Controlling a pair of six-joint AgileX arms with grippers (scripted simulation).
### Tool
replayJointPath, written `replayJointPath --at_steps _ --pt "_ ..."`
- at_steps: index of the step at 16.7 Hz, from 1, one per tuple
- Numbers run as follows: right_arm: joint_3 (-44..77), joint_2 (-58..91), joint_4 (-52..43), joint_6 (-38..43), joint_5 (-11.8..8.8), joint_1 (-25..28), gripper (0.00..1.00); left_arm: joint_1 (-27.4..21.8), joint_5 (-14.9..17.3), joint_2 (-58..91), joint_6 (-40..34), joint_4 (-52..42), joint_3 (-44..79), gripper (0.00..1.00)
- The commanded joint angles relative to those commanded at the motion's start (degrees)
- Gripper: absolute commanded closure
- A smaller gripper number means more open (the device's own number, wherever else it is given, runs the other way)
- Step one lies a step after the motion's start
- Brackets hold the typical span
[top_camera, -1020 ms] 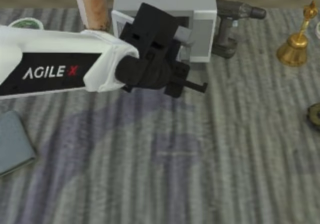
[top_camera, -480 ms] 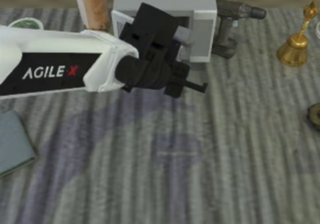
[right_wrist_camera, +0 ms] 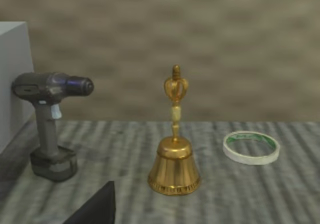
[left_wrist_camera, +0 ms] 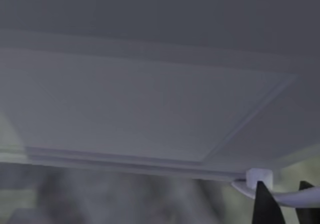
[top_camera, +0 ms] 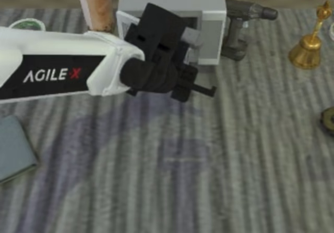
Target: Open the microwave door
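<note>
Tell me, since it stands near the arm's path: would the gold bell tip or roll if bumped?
The bell has a wide flared base, so it probably resists tipping. Its tall thin handle may catch a knock. Once down, its round body would likely roll.

Top view looks straight down on table, far edge at frame top. My left wrist camera sits very near microwave door, facing it. My right wrist camera looks level across table's right side; shares power drill and gold bell with top view.
</note>
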Motion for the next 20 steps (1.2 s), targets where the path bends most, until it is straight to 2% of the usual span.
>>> replayJointPath --at_steps 5,20 --pt "0.0 0.0 0.0 0.0 0.0 0.0 0.00 1.3 1.6 -1.4 2.7 0.7 -1.9 1.00" --pt "0.0 0.0 0.0 0.0 0.0 0.0 0.00 1.3 1.6 -1.4 2.8 0.7 -1.9 1.00"
